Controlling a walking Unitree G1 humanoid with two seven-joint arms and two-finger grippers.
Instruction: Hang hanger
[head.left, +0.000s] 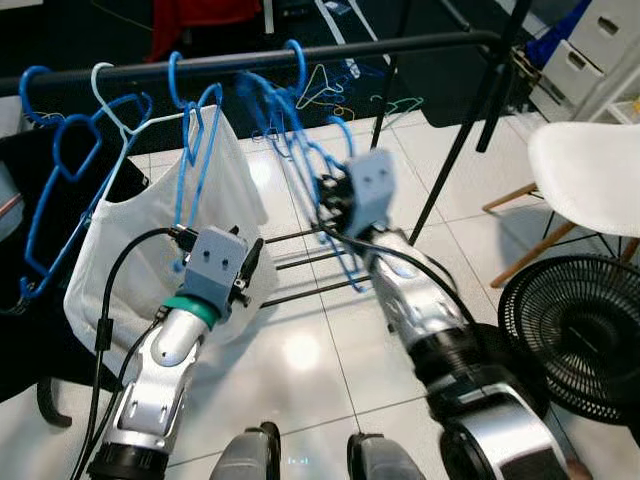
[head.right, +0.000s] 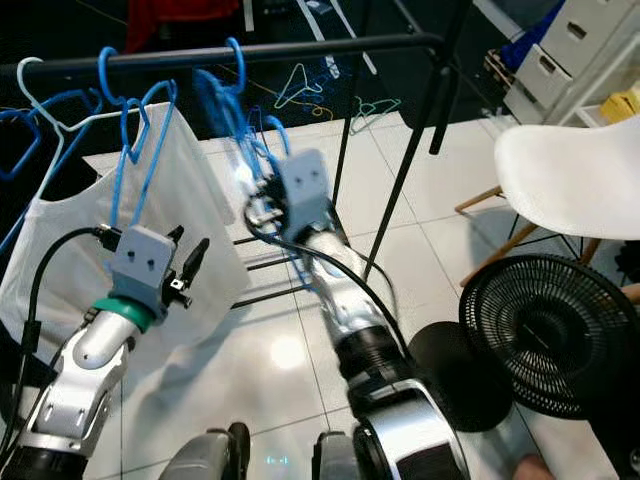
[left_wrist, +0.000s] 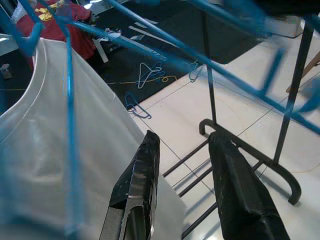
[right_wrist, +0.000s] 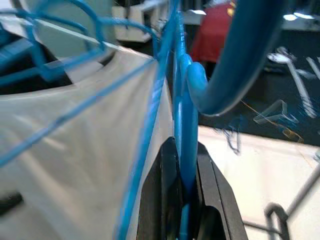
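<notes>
A black clothes rail (head.left: 400, 45) crosses the top of the eye views, with several blue hangers hooked over it. One blue hanger (head.left: 300, 150) has its hook free below the rail and is in my right gripper (head.left: 330, 205). In the right wrist view the black fingers (right_wrist: 165, 200) are shut on that hanger's blue wire (right_wrist: 186, 145). My left gripper (head.left: 250, 262) is open and holds nothing. It hovers lower, just in front of a white garment (head.left: 130, 250) that hangs from a pale green hanger (head.left: 195, 140). Its two fingers (left_wrist: 140, 190) stand apart.
A white chair (head.left: 590, 170) and a black floor fan (head.left: 580, 330) stand to the right. White drawers (head.left: 590, 50) are behind them. Loose hangers (head.left: 325, 90) lie on the dark floor beyond the rail. A black garment (head.left: 20, 200) hangs at far left. The rack's base bars (head.left: 300, 262) cross the tiles.
</notes>
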